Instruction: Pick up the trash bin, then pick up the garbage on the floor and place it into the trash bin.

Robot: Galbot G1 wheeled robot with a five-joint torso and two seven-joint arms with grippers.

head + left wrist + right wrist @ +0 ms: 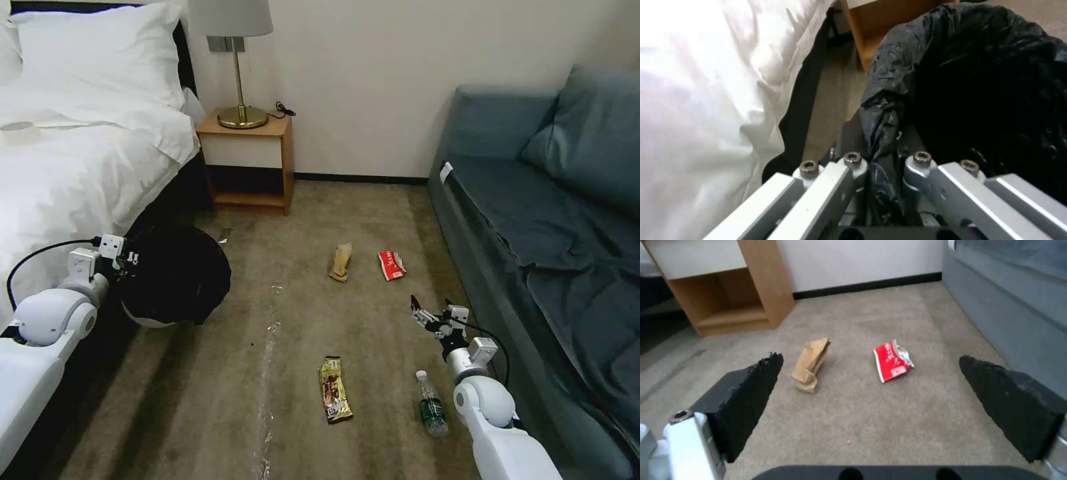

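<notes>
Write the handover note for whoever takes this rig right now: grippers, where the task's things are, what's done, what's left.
Left gripper: shut on the liner-covered rim of the trash bin, held tilted beside the bed.
Right gripper: open, empty, above the carpet near the sofa, facing the tan paper bag and the red-and-white packet.
On the floor: paper bag and packet side by side ahead; snack wrapper and plastic bottle closer to the robot, the bottle beside the right arm.
Done: bin gripped.
Left: all four litter pieces to be picked up and dropped into the bin.
</notes>
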